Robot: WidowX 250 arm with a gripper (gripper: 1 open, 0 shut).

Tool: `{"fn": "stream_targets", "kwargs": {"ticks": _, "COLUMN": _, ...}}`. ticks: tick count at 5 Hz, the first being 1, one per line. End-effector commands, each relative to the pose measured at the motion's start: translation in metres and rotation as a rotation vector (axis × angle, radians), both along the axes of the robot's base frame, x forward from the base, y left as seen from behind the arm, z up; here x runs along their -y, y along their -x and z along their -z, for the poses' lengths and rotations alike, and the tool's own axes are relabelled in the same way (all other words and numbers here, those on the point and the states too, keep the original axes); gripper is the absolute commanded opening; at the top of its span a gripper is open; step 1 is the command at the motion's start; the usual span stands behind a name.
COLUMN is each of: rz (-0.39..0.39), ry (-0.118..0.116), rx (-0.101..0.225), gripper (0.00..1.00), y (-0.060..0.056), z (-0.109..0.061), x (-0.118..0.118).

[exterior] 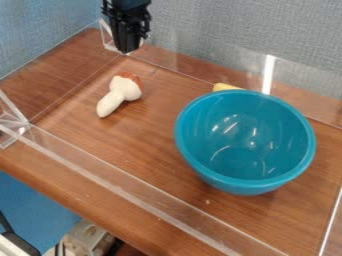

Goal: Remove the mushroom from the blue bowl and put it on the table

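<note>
A grey-blue wall stands behind the table (80,70), a brown wood-grain top with low clear acrylic walls around its edge. The mushroom (119,96) lies on its side on the bare wood at the left, well apart from the blue bowl (246,142), which looks empty inside, so the task does not seem to be finished. A small yellow object (227,88) shows just behind the bowl's far rim (too much of it is hidden to say what it is). The gripper (127,40) hangs at the back edge of the table, pointing down, above and behind the mushroom and not touching it; its dark fingers are pressed together and hold nothing. As for handling, I judge the mushroom to be a light toy, probably stiff plastic or firm foam, not fragile. The cap is rounded and may be smooth, so it could slip out of a pinch. The thick cream stem is the better place to hold, with the fingers across its width near the middle, because its sides are straighter.
</note>
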State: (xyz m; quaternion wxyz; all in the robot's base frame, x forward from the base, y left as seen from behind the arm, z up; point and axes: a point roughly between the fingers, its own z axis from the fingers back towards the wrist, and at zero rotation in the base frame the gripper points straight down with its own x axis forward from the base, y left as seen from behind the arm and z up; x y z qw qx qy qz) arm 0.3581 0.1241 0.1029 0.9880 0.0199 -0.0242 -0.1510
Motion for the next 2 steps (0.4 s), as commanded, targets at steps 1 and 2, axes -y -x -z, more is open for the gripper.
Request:
{"fn": "stream_targets", "kwargs": {"ticks": 1, "rz": 0.000, "ry": -0.009, "rx": 0.045, "gripper": 1.00, "y": -0.0003, "z": -0.0216, "x": 0.0034}}
{"fn": "stream_targets", "kwargs": {"ticks": 2, "rz": -0.008, "ry": -0.009, "rx": 0.047, "gripper": 1.00, "y": 0.0031, "z": -0.0278, "x": 0.0013}}
